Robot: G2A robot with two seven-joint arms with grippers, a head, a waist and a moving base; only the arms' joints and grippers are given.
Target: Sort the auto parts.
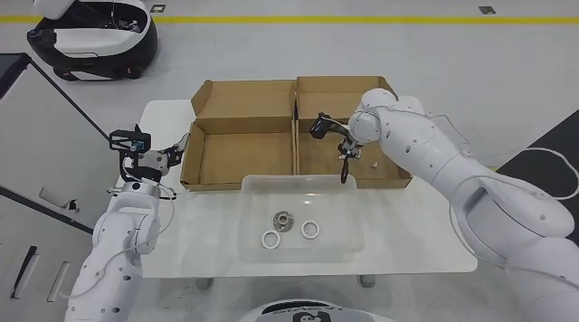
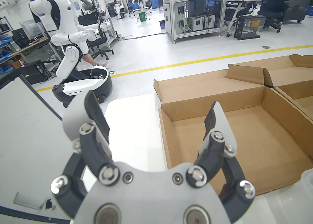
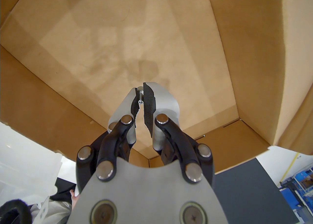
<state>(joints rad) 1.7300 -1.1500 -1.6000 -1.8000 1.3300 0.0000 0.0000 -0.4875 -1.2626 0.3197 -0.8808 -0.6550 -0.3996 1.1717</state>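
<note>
Right end effector (image 3: pixel 140 93) is clamped on a little screw (image 3: pixel 140 99), hanging over the floor of the cardboard box (image 3: pixel 122 27) just behind the clear tray (image 1: pixel 339 245). I'd let go here, low down, so the screw doesn't bounce or roll. White rings (image 1: pixel 270 240) and a metal hub (image 1: pixel 284 222) sit in the tray. Left end effector (image 2: pixel 152 99) is wide open, off to the tray's side.

You're looking at two cardboard boxes (image 1: pixel 240 155) (image 1: pixel 317 155), one clear tray (image 1: pixel 344 245), two white rings (image 1: pixel 270 240) (image 1: pixel 310 229), one metal hub (image 1: pixel 284 221) and two screws (image 3: pixel 140 98).
</note>
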